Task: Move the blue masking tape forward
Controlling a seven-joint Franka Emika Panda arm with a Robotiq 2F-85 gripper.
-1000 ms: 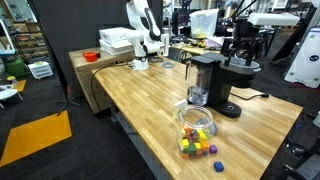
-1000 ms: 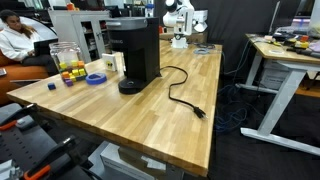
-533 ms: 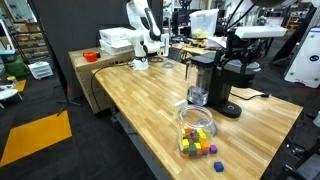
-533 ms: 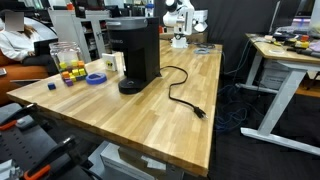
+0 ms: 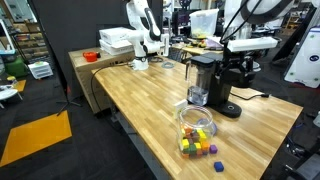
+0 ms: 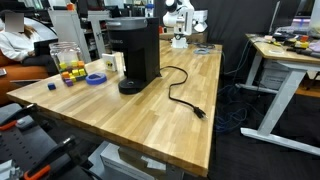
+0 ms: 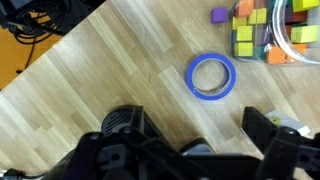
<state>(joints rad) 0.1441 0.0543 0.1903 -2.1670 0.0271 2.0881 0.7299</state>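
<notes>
Blue masking tape (image 7: 211,76) lies flat near cubes (image 7: 243,30) at upper right, which the wide-open, empty pincer (image 7: 194,128) could knock while descending.

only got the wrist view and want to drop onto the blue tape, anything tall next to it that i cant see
Observer: Yes. A black coffee maker stands close beside the blue masking tape, on the side opposite the jar.
Operator: how high am i
Observer: In an exterior view the gripper hangs well above the table, in front of the coffee maker.
Operator: any cable in the way
Observer: A black power cable lies on the coffee maker's far side, away from the tape.
</notes>
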